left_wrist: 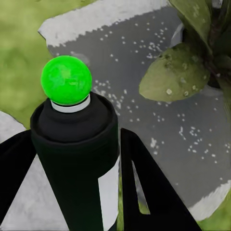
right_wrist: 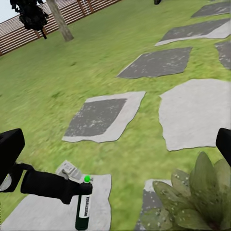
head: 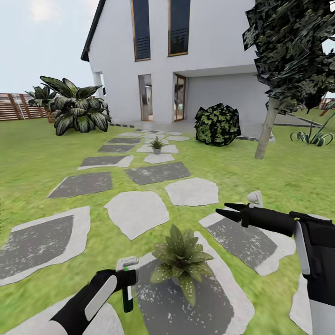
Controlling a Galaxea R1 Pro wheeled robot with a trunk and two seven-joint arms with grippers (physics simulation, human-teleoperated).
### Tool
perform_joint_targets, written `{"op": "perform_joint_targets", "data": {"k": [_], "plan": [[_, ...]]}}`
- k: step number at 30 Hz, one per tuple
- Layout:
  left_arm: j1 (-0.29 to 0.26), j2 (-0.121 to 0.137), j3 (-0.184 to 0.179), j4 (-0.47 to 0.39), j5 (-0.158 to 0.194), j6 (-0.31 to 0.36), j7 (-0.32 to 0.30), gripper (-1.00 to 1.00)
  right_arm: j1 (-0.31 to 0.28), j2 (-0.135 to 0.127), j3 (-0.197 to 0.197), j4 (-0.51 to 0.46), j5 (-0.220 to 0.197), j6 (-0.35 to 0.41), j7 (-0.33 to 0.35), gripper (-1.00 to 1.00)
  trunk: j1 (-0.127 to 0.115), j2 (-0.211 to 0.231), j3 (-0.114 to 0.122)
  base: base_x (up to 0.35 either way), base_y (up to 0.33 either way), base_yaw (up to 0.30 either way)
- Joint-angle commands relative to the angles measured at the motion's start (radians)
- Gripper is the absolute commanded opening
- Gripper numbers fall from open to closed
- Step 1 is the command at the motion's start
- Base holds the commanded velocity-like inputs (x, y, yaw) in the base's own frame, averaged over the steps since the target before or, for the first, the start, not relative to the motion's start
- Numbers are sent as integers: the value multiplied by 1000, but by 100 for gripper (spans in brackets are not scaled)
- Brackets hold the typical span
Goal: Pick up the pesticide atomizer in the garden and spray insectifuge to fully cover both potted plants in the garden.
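My left gripper is shut on the pesticide atomizer, a slim black bottle with a round green knob, held upright low over the stepping stones. In the left wrist view the black fingers clamp the bottle below its green knob. One potted plant with speckled leaves stands just right of the bottle on a grey stone; its leaf is close by. The second potted plant sits far up the path. My right gripper hovers open above and right of the near plant, looking at the bottle.
Grey and white stepping stones run across the lawn toward a white house. A dark round bush and a tree trunk stand at the right, a big leafy plant and a brown fence at the left.
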Motion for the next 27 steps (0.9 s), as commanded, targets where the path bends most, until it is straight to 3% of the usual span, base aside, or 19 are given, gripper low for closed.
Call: {"op": "perform_joint_targets", "data": {"k": [1, 3, 5, 13, 19, 27], "plan": [[0, 1, -22, 5, 10, -13, 8, -100, -1, 0, -1, 0, -2, 11, 1, 100, 0, 0, -1, 0, 287, -91], [2, 1, -71, 13, 9, -31, 7, -100, -2, -1, -1, 0, -3, 41, 0, 100, 0, 0, -1, 3, 314, -217], [2, 0, -81, 15, 10, -35, 6, -100, -2, -1, -2, -1, -3, 49, 4, 100, 0, 0, -1, 59, 324, -266], [2, -1, -84, 15, 11, -38, 5, -100, -2, -2, -3, -2, -4, 49, 11, 100, 0, 0, -1, 171, 308, -277], [2, -2, -85, 15, 10, -38, -17, -100, -1, -3, -28, -2, -4, 46, 14, 100, 0, 0, -1, 215, 284, -278], [2, 0, -138, 18, 6, -36, -83, -100, -2, -2, -29, -2, -4, 46, 15, 100, 0, 0, -1, 132, 316, -278]]}}
